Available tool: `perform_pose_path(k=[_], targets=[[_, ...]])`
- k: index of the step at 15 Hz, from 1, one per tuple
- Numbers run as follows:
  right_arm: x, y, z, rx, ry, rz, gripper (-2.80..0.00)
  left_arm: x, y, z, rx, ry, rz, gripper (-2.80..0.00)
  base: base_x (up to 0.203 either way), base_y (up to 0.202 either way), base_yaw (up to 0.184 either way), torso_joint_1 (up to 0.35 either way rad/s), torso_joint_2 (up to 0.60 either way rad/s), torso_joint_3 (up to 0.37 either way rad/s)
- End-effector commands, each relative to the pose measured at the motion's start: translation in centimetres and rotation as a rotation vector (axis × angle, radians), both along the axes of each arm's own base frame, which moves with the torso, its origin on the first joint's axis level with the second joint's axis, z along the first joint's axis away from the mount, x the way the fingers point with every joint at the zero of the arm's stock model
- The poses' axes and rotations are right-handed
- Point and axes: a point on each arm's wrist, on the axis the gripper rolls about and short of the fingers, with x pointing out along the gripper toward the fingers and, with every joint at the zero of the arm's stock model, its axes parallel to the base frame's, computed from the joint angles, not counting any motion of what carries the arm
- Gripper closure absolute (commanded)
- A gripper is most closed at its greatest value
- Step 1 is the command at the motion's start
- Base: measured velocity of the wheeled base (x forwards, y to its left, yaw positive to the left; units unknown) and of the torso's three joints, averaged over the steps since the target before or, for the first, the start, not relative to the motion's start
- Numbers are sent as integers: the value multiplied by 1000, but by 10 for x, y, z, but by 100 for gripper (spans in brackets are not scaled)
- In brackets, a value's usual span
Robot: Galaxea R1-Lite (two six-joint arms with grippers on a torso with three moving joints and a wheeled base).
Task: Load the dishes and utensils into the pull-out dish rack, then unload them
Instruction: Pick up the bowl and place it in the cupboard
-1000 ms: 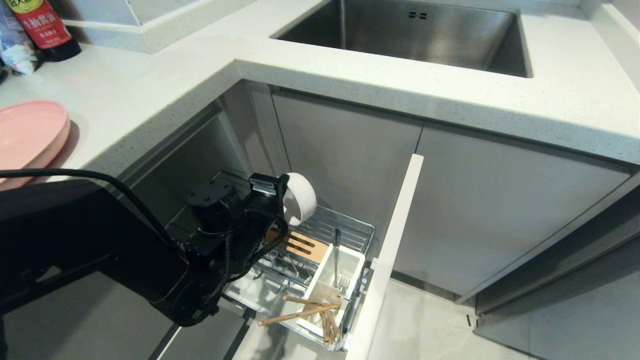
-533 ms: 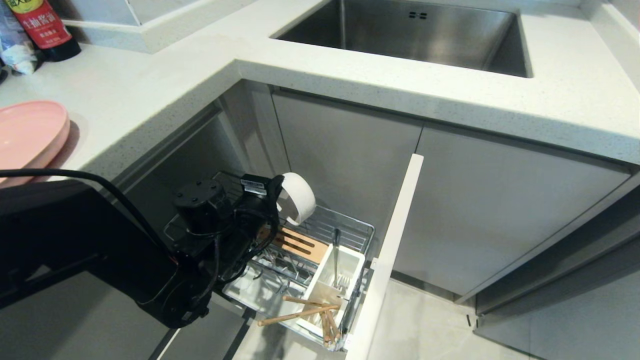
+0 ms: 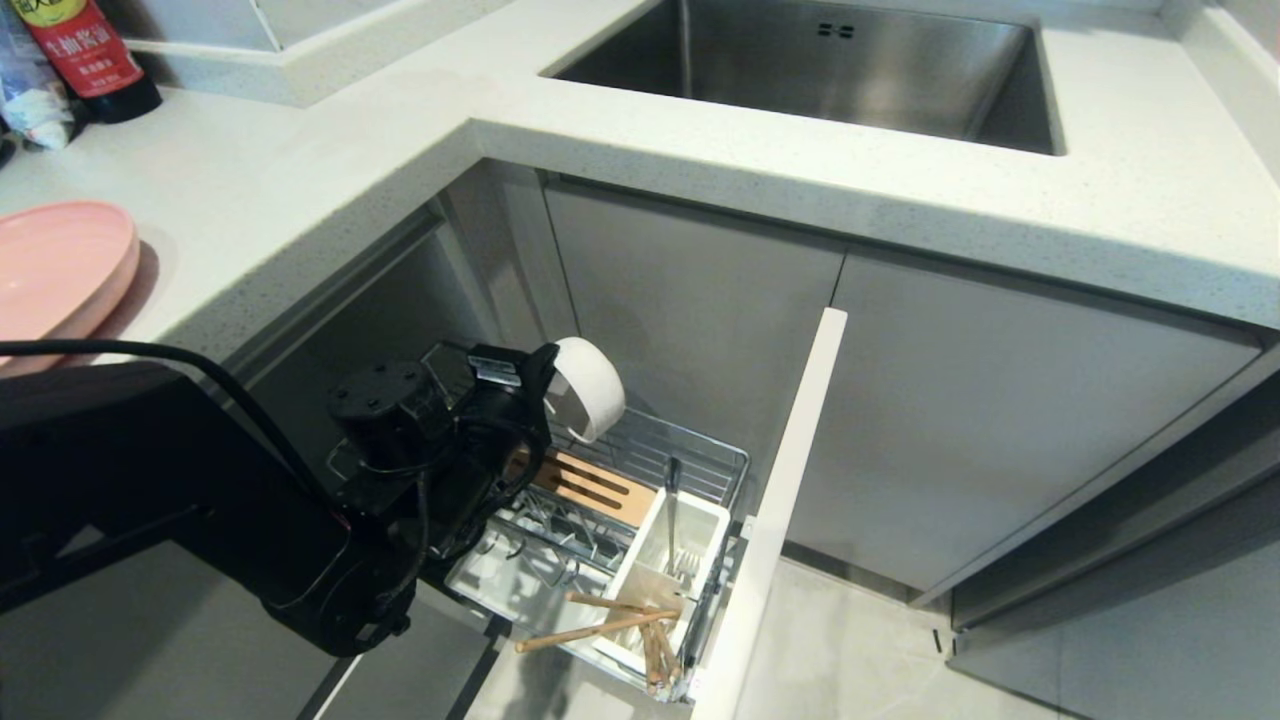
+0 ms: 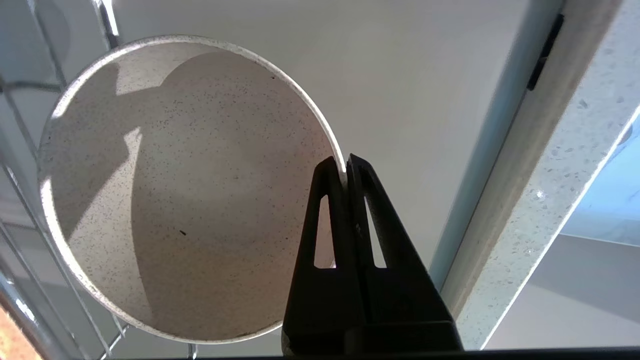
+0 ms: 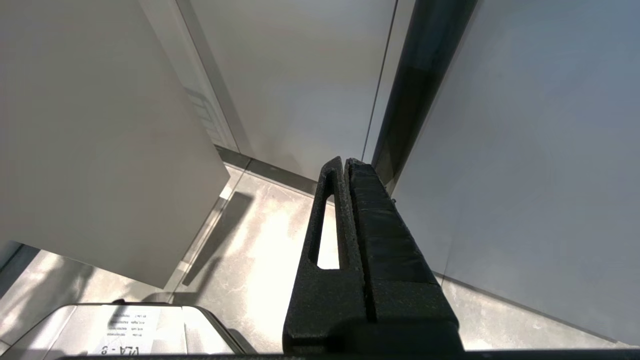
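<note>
My left gripper (image 3: 548, 372) is shut on the rim of the cream-white speckled bowl (image 3: 590, 388), which hangs on edge above the back of the pull-out dish rack (image 3: 705, 460). The left wrist view shows the bowl's (image 4: 185, 190) hollow side, with the left gripper (image 4: 345, 165) pinching its rim. The wooden chopsticks (image 3: 600, 628) lie across the front of the rack's white caddy (image 3: 690, 520), and the silver fork (image 3: 672, 510) stands inside it. On the counter at the far left rests the pink plate (image 3: 55, 265). My right gripper (image 5: 344, 164) is shut and empty, parked low over the floor.
The steel sink (image 3: 830, 65) is set in the white counter (image 3: 800, 180) above the rack. A soy sauce bottle (image 3: 85, 50) stands at the back left. The rack's narrow front panel (image 3: 790, 480) juts out toward me, beside grey cabinet doors (image 3: 980, 420).
My left gripper has carried the bowl a little up and to the left, farther above the wooden strip. The rest of the scene is unchanged.
</note>
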Motion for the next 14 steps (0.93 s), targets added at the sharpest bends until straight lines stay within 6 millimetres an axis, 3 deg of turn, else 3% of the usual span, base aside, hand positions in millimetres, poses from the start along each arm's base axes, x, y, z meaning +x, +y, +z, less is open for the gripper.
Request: perform_pose_path(k=[1, 14], targets=[[0, 0, 0, -1, 0, 0, 0, 1, -1, -4, -8, 9, -7, 0, 0, 0, 0, 0, 0, 0], [0, 0, 0, -1, 0, 0, 0, 5, -3, -16, -7, 49, -15, 0, 0, 0, 0, 0, 0, 0]])
